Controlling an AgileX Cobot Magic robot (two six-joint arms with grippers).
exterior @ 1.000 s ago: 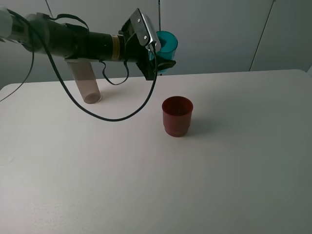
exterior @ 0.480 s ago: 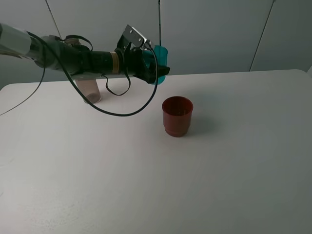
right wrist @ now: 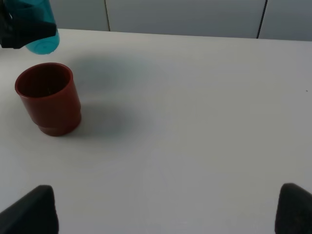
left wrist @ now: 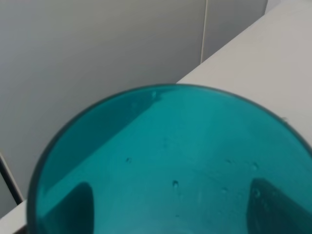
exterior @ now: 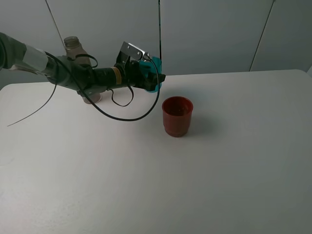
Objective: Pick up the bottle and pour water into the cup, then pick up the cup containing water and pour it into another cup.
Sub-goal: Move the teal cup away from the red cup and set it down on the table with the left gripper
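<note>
Exterior high showed me the left gripper [exterior: 155, 78] in the upper middle of the frame, its fingers closed on the cup [exterior: 154, 73]. I saw the cup as a small translucent teal tumbler, held off the table [exterior: 234, 161] and up-left of the red cup [exterior: 177, 116], apart from it. The arm and gripper covered most of the cup there, so I could not judge its tilt.

From the left wrist, the cup [left wrist: 170, 165] filled the lower frame: a smooth teal wall with a thin darker rim, a few small droplets or bubbles on it. Two dark shapes showed through the plastic at the lower corners, the fingers [left wrist: 78, 207] pressing on either side. The cup's bottom was cut off by the frame edge, and I could not tell whether any water was inside.

The red cup stood upright on the table, opaque dark red with a stepped base; its inside looked dark and I could not read a water level.

The bottle [exterior: 74, 48] stood at upper left behind the arm, only its smoky neck and a bit of its base showing.

On the right wrist view, the right gripper [right wrist: 165, 209] showed only dark fingertips at both lower corners, spread wide, holding nothing.
</note>
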